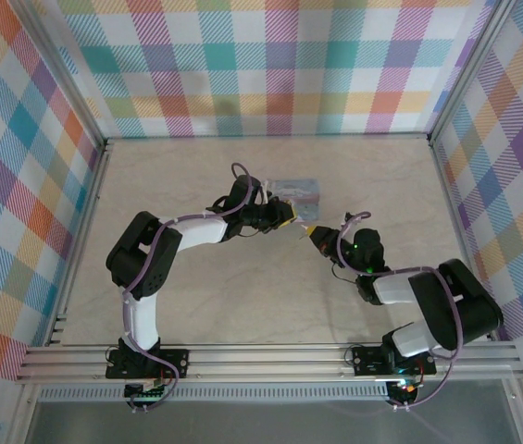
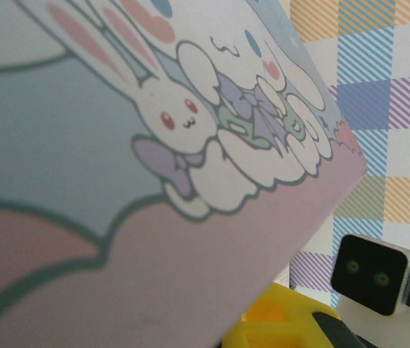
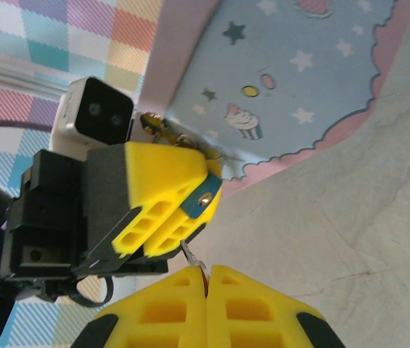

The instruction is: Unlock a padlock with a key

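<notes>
Jaws are clamped: left gripper (image 1: 289, 222) on the padlock (image 3: 205, 198), right gripper (image 3: 206, 274) on the key (image 3: 191, 255), which should be squared to the lock before insertion.

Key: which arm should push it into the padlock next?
Right. The right gripper pinches the key, tip pointing toward the padlock close by. The left gripper is busy clamping the padlock, so it should probably just hold steady.
</notes>
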{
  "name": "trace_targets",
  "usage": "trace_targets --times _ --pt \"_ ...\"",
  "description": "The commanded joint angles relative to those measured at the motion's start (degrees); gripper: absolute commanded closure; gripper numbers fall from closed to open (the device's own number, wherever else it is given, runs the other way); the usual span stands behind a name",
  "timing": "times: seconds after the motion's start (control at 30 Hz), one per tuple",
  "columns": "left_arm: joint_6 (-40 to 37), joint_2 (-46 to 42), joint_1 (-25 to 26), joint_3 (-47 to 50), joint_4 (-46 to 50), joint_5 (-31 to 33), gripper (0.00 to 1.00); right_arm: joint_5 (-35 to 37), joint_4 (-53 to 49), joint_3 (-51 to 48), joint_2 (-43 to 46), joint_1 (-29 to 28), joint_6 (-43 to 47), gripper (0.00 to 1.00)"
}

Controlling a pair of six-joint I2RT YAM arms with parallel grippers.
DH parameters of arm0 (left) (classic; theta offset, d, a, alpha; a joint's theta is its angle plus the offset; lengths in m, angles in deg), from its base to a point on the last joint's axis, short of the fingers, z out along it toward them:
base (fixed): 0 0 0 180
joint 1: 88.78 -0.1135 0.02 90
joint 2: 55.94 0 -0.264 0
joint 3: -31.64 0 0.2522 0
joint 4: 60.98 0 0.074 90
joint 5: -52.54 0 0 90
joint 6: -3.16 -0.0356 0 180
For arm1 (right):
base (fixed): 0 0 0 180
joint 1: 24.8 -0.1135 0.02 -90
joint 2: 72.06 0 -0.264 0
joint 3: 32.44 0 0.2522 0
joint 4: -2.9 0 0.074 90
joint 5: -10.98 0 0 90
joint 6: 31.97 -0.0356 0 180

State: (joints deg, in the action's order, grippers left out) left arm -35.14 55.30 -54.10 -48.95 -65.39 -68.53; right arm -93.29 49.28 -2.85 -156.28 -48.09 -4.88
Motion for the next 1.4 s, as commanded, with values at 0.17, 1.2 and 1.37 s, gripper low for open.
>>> trace_targets --times 0.17,1.2,1.37 --pt "1.8 -2.3 -0.2 1.3 -7.1 -2.6 1.0 0.4 13.1 3.1 -9.1 -0.5 -3.9 1.0" --pt "3.8 -1.0 -0.3 2.2 -10.6 -3.7 1.0 -0.4 20.5 5.1 -15.6 -1.4 -5.7 1.0" --pt "4.6 -0.8 -0.6 2.4 -11.9 -3.6 1.0 -0.2 20.5 4.3 -15.2 -1.6 -6.0 1.0"
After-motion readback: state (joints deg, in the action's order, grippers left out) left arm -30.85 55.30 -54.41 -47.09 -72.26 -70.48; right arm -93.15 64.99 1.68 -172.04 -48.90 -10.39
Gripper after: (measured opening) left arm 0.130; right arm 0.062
